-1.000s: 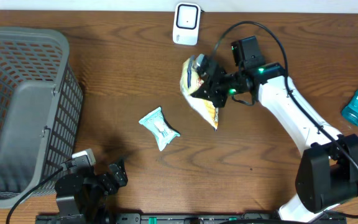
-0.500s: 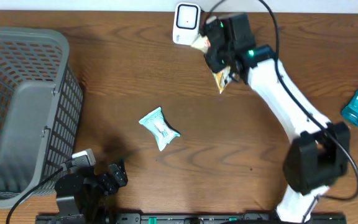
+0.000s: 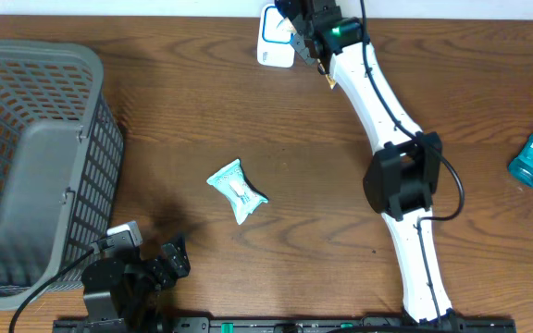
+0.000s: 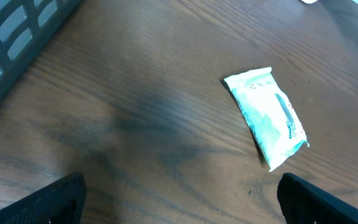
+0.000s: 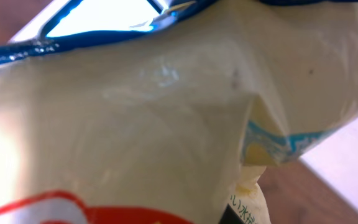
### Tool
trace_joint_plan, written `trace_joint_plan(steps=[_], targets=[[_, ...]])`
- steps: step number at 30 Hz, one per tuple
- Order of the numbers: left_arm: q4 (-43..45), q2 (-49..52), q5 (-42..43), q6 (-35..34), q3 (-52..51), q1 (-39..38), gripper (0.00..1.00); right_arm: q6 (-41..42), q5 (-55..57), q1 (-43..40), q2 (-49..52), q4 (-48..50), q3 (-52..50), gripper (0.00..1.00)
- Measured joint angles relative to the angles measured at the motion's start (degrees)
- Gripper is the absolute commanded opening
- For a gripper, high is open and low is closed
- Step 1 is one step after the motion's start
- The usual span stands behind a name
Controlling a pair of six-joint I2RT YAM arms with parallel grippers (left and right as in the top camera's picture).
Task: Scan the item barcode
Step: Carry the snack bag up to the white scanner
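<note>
At the far edge of the surface (image 3: 155, 139), the right claw (image 3: 305, 32) is clamped shut on the cream snack bag (image 5: 135, 124), holding it just beside the white scanner (image 3: 274, 42). Near the front left, the left claw (image 4: 182, 202) rests spread wide with nothing in it. A teal packet (image 4: 266, 115) lies ahead of it, apart.

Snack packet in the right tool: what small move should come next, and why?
The right tool is shut on the snack packet, right beside the white scanner, but I cannot tell whether the barcode faces it. Probably roll the wrist slightly to sweep the packet's printed side across the scanner.
</note>
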Motion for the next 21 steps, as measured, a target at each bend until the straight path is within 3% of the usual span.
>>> trace_joint_plan(steps=[11, 21], targets=[[0.0, 0.0, 0.0, 0.0, 0.0, 0.0, 0.98, -8.3, 9.9, 4.2, 7.1, 17.9, 1.4, 0.01], [0.0, 0.0, 0.0, 0.0, 0.0, 0.0, 0.98, -16.2, 17.4, 6.6, 7.1, 20.1, 1.5, 0.01]])
